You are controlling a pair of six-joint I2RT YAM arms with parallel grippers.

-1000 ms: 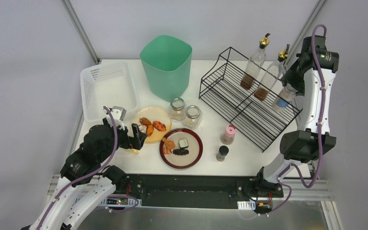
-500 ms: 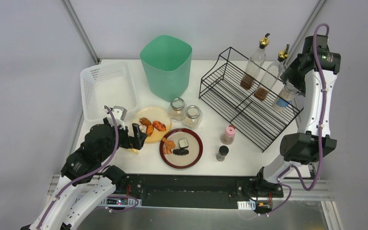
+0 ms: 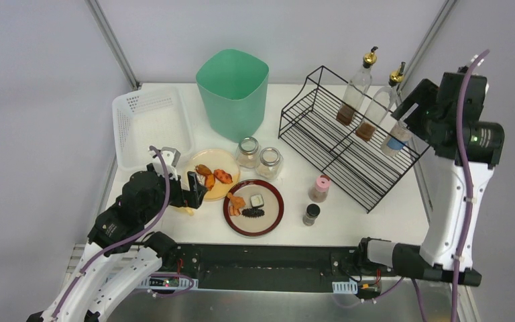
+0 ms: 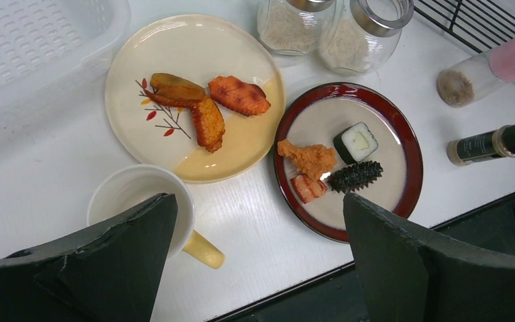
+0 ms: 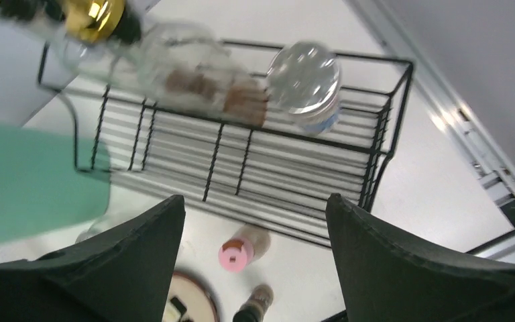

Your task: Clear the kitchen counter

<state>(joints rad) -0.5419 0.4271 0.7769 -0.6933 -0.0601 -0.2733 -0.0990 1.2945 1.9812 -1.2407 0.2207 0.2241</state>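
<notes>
Tabletop spans the middle of the top view ahead of the arm bases, crowded with kitchen items.
Rack sits back right with three bottles leaning in it, green bin back centre, basket back left. Left end effector is wide apart and empty, above the mug. Right end effector is also apart and empty, raised over the rack's right end. Yellow plate and red plate lie side by side with food on them. Two jars stand behind. Pink shaker and black shaker are right of the red plate.
</notes>
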